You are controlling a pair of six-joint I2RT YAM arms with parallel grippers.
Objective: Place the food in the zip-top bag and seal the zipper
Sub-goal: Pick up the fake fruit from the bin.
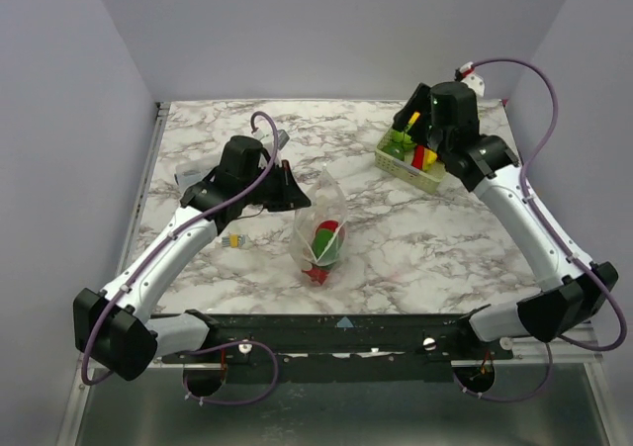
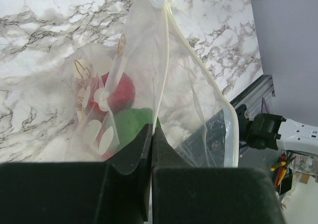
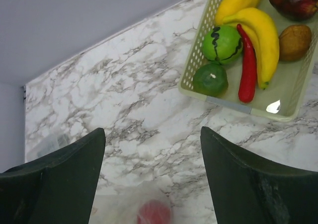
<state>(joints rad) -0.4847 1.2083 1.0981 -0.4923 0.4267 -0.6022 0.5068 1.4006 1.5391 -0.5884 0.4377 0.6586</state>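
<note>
while left gripper (image 2: 152, 132) pinches the zip-top bag (image 2: 198, 100) edge, right gripper (image 3: 151, 177) wide near basket (image 3: 228, 104) rim

Top view: the left arm (image 1: 168, 253) has its elbow parked down at 7 o'clock, and the forearm climbs toward 1 o'clock into the middle. The left gripper (image 1: 295, 197) points to 3 o'clock, with its jaws pressed tight together on a fold of the zip-top bag (image 2: 198, 80). The right arm (image 1: 524, 219) bends at 4 o'clock and runs up toward 11. The right gripper (image 3: 151, 132) sits out at 1 o'clock, tilted down, jaws spread wide and gripping nothing.
</note>
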